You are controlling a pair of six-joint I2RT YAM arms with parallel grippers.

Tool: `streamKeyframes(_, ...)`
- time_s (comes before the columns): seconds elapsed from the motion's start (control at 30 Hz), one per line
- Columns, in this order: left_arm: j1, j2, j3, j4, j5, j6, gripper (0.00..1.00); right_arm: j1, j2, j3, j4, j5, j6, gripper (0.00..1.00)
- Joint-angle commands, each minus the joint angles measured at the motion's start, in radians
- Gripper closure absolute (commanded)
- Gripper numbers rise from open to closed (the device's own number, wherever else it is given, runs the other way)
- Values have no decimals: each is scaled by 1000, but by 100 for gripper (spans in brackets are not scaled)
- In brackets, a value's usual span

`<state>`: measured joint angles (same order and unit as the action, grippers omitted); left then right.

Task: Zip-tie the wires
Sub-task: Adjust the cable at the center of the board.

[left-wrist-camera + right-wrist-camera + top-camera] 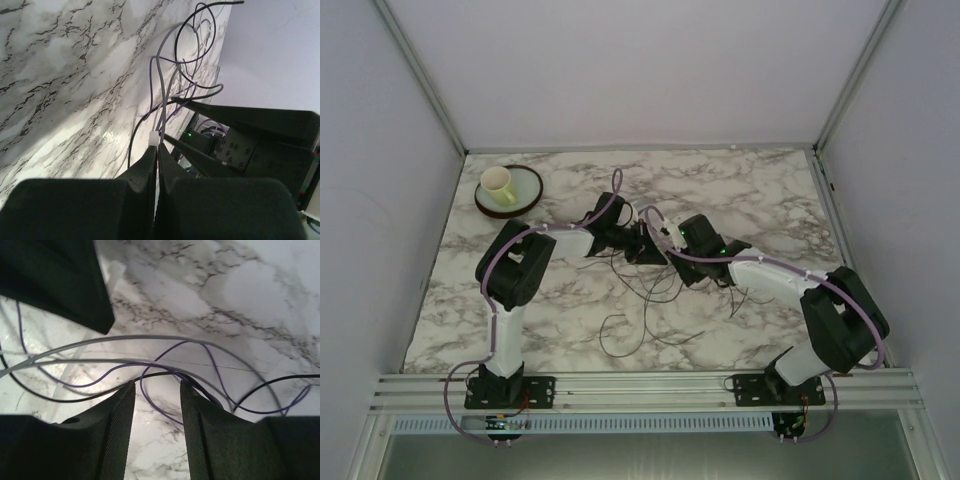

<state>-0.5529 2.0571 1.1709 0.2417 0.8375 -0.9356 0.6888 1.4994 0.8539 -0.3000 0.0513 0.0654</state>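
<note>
Left wrist view: left end effector [156,150] pinched shut on zip tie [155,139], its head at the tips. Right end effector [157,390] half-open astride wires [150,362], which sprawl mid-tabletop [750,180] toward 6 o'clock. Bundling step in hand. Next move, judged: right end effector gathers more loose wires.
</note>
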Motion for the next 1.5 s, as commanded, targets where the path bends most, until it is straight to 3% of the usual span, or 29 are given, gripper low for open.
streamKeyframes(0.0, -5, 10, 6, 8, 14, -9, 100, 14, -49, -19, -32, -100, 6, 57)
streamKeyframes(0.37, -4, 34, 30, 21, 6, -25, 100, 22, -201, -16, -178, -208, 199, 51)
streamKeyframes(0.77, -4, 41, 49, -11, 1, 4, 100, 187, -259, -134, -264, -363, 409, 48)
streamKeyframes(1.1, -4, 31, 61, -39, -8, 21, 100, 224, -217, -160, -294, -372, 404, 46)
streamKeyframes(1.47, -4, 27, 58, -49, -15, 29, 100, 235, -189, -85, -305, -225, 284, 41)
